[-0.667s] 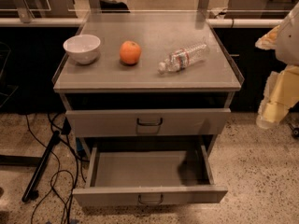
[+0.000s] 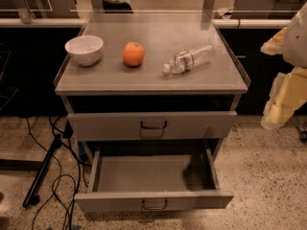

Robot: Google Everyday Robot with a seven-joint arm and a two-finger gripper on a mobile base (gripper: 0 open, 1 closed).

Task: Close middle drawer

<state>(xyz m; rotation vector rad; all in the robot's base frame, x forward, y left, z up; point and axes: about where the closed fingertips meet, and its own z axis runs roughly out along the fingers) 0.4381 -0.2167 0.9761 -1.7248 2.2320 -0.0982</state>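
The middle drawer [image 2: 153, 199] is a wide shallow grey tray, pulled far out of the cabinet. Its inside is empty and its low front carries a small dark handle [image 2: 154, 205]. Above it, the taller-fronted upper drawer [image 2: 152, 124] stands out only a little, with a dark gap over it. My gripper [image 2: 278, 111] is the cream and yellow part of the arm at the right edge. It hangs beside the cabinet's right side, higher than the cabinet top, and touches nothing. A third drawer does not show.
On the cabinet top [image 2: 153, 75] stand a white bowl [image 2: 84, 49], an orange [image 2: 134, 53] and a plastic bottle [image 2: 189, 59] lying on its side. Black cables and a stand leg [image 2: 43, 174] lie on the speckled floor to the left. A dark counter runs behind.
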